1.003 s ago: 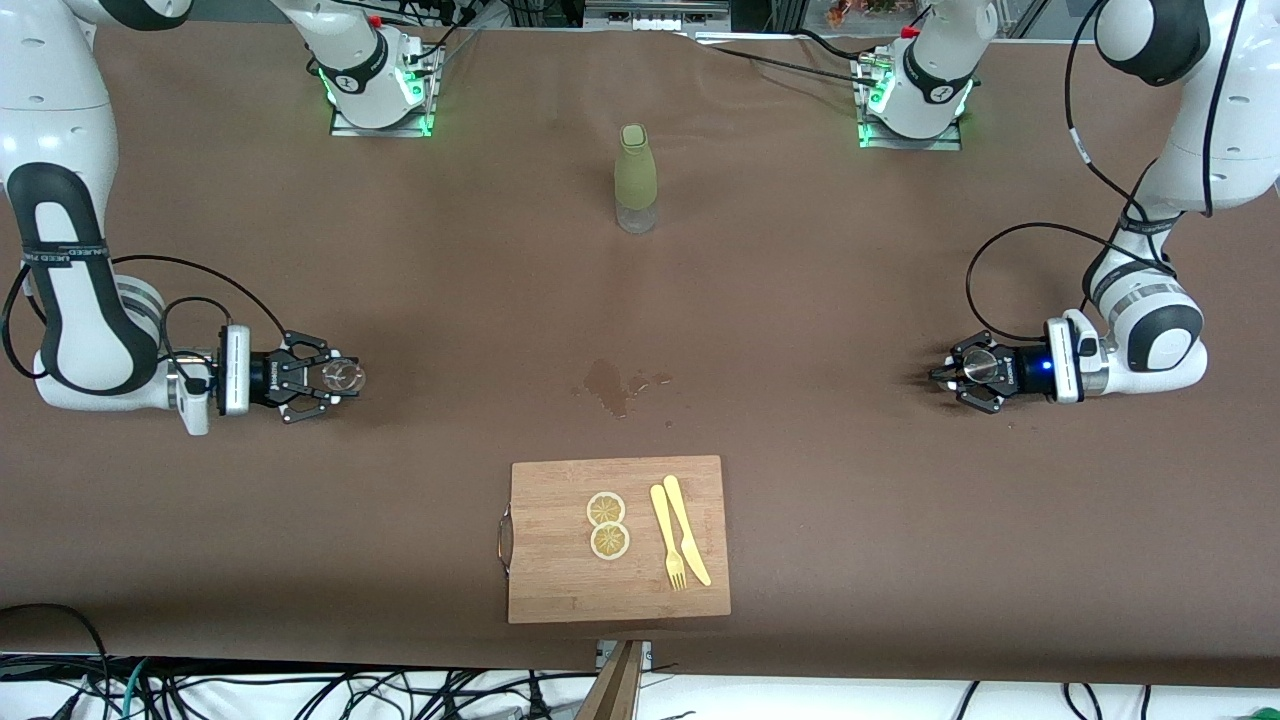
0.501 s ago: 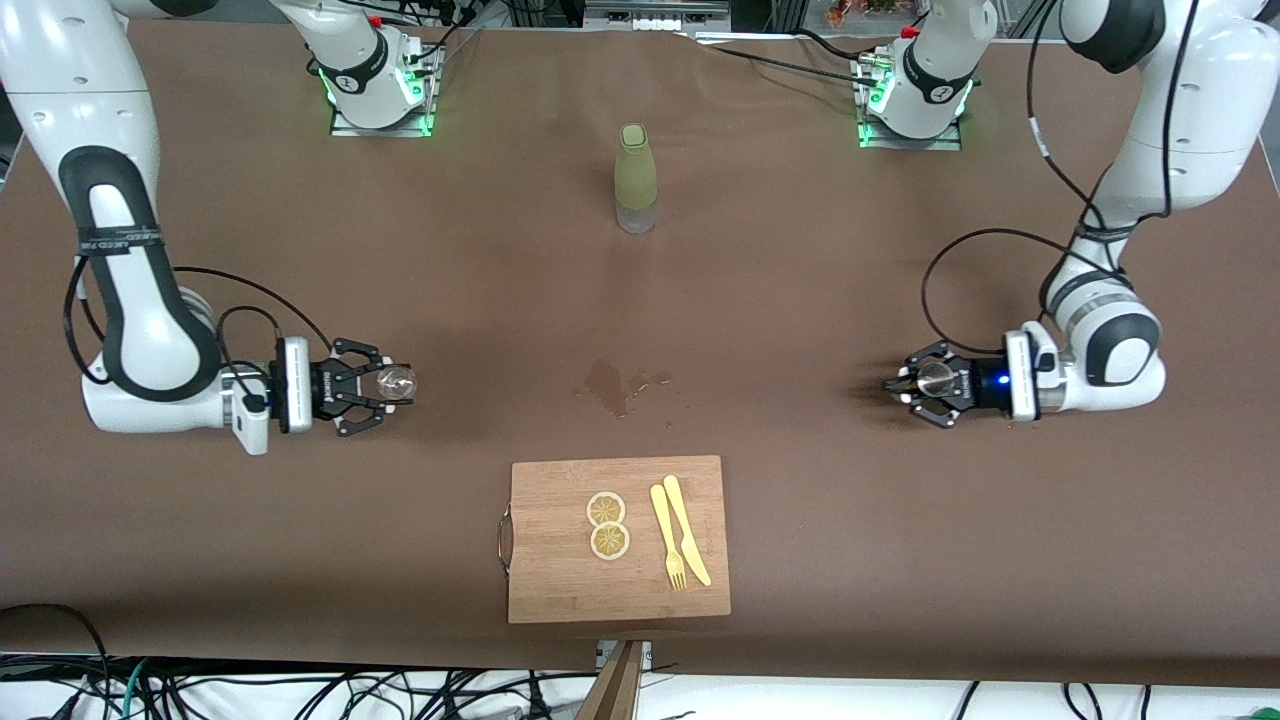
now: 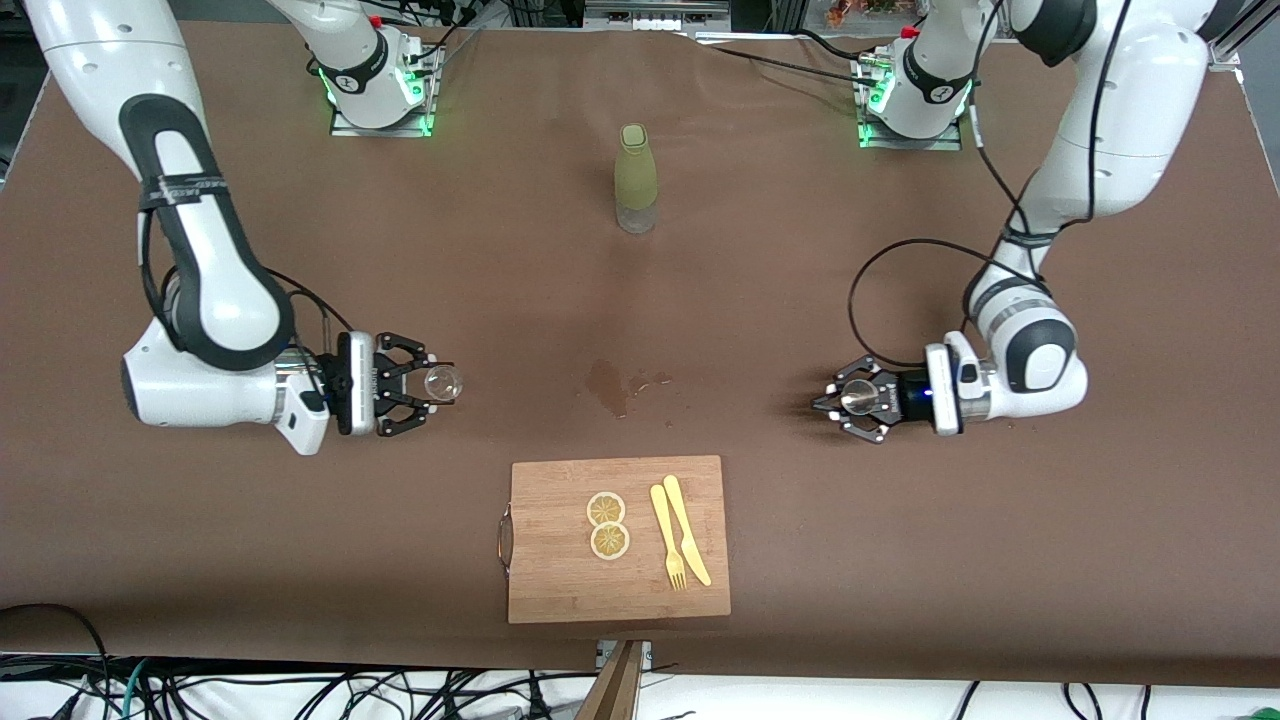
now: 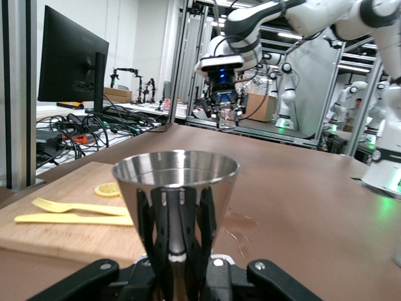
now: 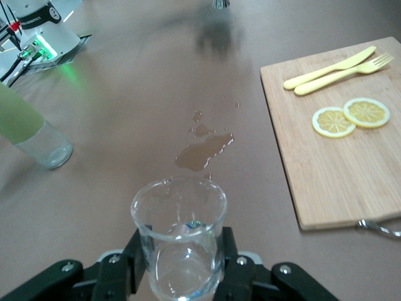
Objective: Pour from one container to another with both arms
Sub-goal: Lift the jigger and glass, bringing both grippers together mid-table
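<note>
The tiny clear glass (image 3: 442, 381) stands upright in my right gripper (image 3: 432, 385), which is shut on it low over the table, toward the right arm's end. In the right wrist view the glass (image 5: 180, 232) sits between the black fingers (image 5: 123, 266). My left gripper (image 3: 845, 400) is shut on the waist of the steel jigger (image 3: 857, 397), low over the table toward the left arm's end. The left wrist view shows the jigger's upper cone (image 4: 176, 188), mouth up, and farther off the right gripper (image 4: 225, 103) with the glass (image 4: 227, 117).
An olive-green bottle (image 3: 635, 180) stands near the robots' bases, mid-table. A wet spill (image 3: 607, 385) marks the brown cloth between the two grippers. Nearer the front camera lies a wooden cutting board (image 3: 560, 590) with two lemon slices (image 3: 607, 525), a yellow fork (image 3: 668, 550) and knife (image 3: 688, 540).
Both arms have swung in toward the middle of the table, the right one carrying the glass and the left one the jigger. The gap between them has narrowed.
</note>
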Robot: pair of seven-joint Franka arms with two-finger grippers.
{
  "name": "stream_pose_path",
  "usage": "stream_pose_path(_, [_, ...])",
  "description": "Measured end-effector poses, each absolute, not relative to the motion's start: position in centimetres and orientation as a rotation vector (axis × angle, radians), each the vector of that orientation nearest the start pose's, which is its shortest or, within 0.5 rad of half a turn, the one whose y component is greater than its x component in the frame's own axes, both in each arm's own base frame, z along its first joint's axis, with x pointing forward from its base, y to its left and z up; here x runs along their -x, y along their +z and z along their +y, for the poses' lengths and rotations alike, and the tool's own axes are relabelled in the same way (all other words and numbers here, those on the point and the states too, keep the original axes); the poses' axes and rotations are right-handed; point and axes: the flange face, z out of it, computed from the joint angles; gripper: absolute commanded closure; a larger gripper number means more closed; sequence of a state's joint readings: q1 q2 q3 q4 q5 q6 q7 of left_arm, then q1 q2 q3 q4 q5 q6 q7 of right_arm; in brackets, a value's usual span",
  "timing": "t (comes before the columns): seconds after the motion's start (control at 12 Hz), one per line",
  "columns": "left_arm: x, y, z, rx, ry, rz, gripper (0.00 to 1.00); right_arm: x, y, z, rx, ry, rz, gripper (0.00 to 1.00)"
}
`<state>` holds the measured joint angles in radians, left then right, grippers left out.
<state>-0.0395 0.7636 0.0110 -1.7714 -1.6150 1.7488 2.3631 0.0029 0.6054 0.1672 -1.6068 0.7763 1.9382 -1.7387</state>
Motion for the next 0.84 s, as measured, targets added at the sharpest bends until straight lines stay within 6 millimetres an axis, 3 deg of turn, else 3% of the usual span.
stream_pose_path(0.25, [-62.2,15.0,-16.5,-1.476,1.133,-1.050,1.00,-65.3,28.3,18.6,1.770,-0.427,-1.628,0.72])
stream_pose_path(0.58, [-60.8,15.1,-23.9,-1.492,1.154,-0.978,1.00,-64.1,29.4,25.4,1.855,-0.407,-1.655,0.72])
stream_pose_path(0.84, [-59.5,14.8,-27.6,-1.510,1.153,-0.940,1.00,-63.4,29.6,28.1,1.883,-0.392,-1.687,0.72])
